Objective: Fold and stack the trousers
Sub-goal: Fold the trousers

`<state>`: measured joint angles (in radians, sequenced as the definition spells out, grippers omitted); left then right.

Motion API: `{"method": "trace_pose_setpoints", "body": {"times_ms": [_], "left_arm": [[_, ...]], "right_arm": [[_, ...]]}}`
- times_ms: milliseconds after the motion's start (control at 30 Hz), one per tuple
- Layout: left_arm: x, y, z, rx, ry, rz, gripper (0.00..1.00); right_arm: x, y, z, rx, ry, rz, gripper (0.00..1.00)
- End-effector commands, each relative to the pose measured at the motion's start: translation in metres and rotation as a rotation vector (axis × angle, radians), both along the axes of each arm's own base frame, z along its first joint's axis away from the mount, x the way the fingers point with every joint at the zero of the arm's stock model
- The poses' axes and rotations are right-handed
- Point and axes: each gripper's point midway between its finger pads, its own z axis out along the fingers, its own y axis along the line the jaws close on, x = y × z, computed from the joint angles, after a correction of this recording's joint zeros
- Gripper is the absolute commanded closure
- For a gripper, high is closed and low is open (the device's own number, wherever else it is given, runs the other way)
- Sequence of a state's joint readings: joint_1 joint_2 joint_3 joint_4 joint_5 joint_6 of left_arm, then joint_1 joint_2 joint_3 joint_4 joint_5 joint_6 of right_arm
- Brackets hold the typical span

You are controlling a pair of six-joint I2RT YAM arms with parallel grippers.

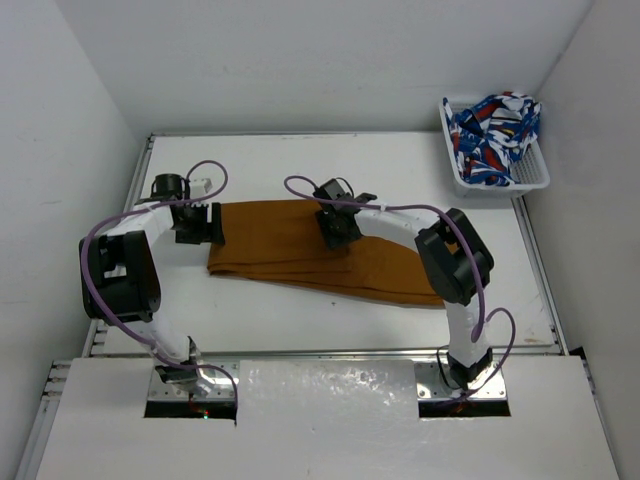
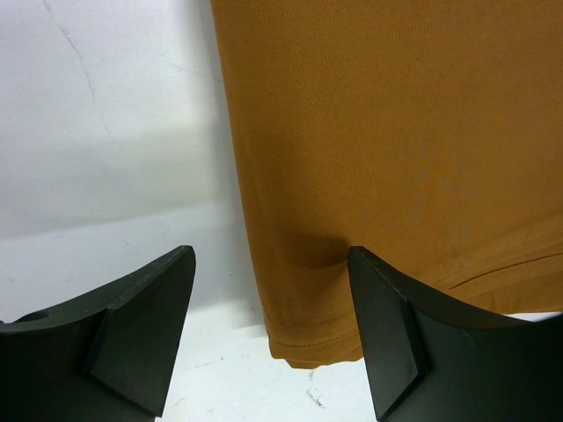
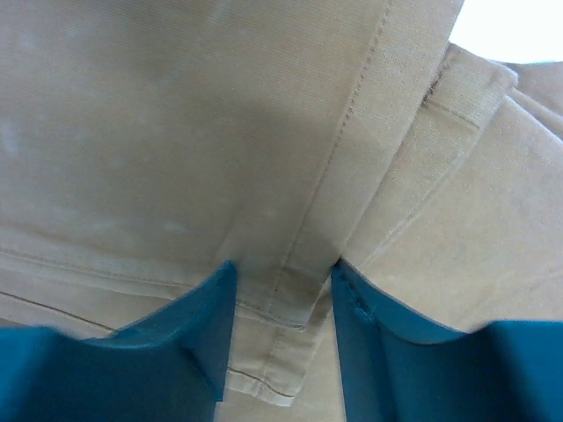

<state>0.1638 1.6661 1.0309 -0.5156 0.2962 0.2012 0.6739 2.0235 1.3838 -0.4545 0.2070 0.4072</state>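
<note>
White-walled bay is boxing in the white tabletop (image 1: 300, 320). Trousers (image 1: 290, 245) are lying flat across its middle, looking part-folded. Left fingers (image 2: 141, 325) are sitting open, straddling the left end's edge. Right fingers (image 3: 176, 352) are parted, resting on a mid-cloth seam. Next I'd guess: both pinching, then folding the end over.

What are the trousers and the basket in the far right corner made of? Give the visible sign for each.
The trousers look like woven cloth in a matt mustard brown: a fine weave shows up close, with stitched seams and soft folds. The basket looks like smooth white moulded plastic, going by its slotted walls and stiff rim. The kind of plastic cannot be told.
</note>
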Motion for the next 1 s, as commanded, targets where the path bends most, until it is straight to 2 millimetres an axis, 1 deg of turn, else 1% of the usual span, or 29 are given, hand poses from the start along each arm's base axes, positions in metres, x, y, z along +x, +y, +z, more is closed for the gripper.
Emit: {"method": "trace_pose_setpoints", "body": {"times_ms": [0, 133, 200, 233, 333, 367, 400, 433, 467, 500, 567, 600, 667, 700, 733, 767, 800, 833, 900, 967], "left_arm": [[0.008, 0.004, 0.014, 0.006, -0.064, 0.004, 0.32], [0.008, 0.004, 0.012, 0.007, -0.061, 0.005, 0.32], [0.009, 0.005, 0.012, 0.007, -0.057, 0.007, 0.32], [0.008, 0.005, 0.012, 0.007, -0.055, 0.005, 0.32], [0.008, 0.005, 0.013, 0.011, -0.059, 0.005, 0.32], [0.008, 0.006, 0.013, 0.013, -0.060, 0.006, 0.32], [0.009, 0.005, 0.014, 0.012, -0.062, 0.005, 0.32], [0.009, 0.006, 0.014, 0.013, -0.063, 0.006, 0.32], [0.009, 0.006, 0.015, 0.014, -0.065, 0.006, 0.32], [0.009, 0.007, 0.014, 0.016, -0.064, 0.007, 0.32], [0.010, 0.007, 0.015, 0.017, -0.064, 0.009, 0.32], [0.010, 0.006, 0.015, 0.017, -0.065, 0.006, 0.32], [0.010, 0.007, 0.015, 0.018, -0.067, 0.006, 0.32], [0.010, 0.007, 0.015, 0.018, -0.065, 0.006, 0.32], [0.011, 0.007, 0.016, 0.018, -0.068, 0.008, 0.32], [0.011, 0.007, 0.016, 0.018, -0.068, 0.006, 0.32], [0.011, 0.007, 0.016, 0.019, -0.067, 0.003, 0.32], [0.012, 0.008, 0.017, 0.021, -0.070, 0.004, 0.32], [0.011, 0.008, 0.017, 0.022, -0.069, 0.003, 0.32], [0.012, 0.008, 0.017, 0.022, -0.069, 0.003, 0.32]], "right_arm": [[0.004, 0.009, 0.000, 0.053, -0.012, -0.001, 0.60], [0.002, 0.015, -0.002, 0.088, 0.005, 0.002, 0.70], [-0.001, 0.016, -0.006, 0.119, 0.037, -0.017, 0.71], [-0.002, 0.015, -0.008, 0.131, 0.045, -0.026, 0.72], [-0.004, 0.016, -0.006, 0.155, 0.049, -0.026, 0.79], [-0.005, 0.018, -0.001, 0.176, 0.054, -0.026, 0.88], [-0.007, 0.017, -0.001, 0.184, 0.061, -0.030, 0.95], [-0.005, 0.015, 0.001, 0.196, 0.060, -0.044, 1.00], [-0.005, 0.014, 0.003, 0.211, 0.057, -0.051, 1.00], [-0.004, 0.015, 0.013, 0.241, 0.046, -0.054, 1.00], [-0.003, 0.016, 0.023, 0.263, 0.026, -0.044, 1.00], [-0.003, 0.017, 0.034, 0.277, 0.003, -0.033, 1.00], [-0.007, 0.025, 0.046, 0.332, 0.005, -0.001, 1.00], [-0.012, 0.026, 0.047, 0.347, 0.011, 0.003, 1.00], [-0.016, 0.032, 0.057, 0.394, 0.012, 0.024, 1.00], [-0.020, 0.033, 0.059, 0.414, 0.019, 0.029, 1.00], [-0.028, 0.032, 0.057, 0.420, 0.046, 0.024, 1.00], [-0.033, 0.034, 0.062, 0.444, 0.057, 0.039, 1.00], [-0.044, 0.032, 0.063, 0.462, 0.084, 0.045, 1.00], [-0.052, 0.033, 0.072, 0.484, 0.094, 0.059, 1.00]]}}
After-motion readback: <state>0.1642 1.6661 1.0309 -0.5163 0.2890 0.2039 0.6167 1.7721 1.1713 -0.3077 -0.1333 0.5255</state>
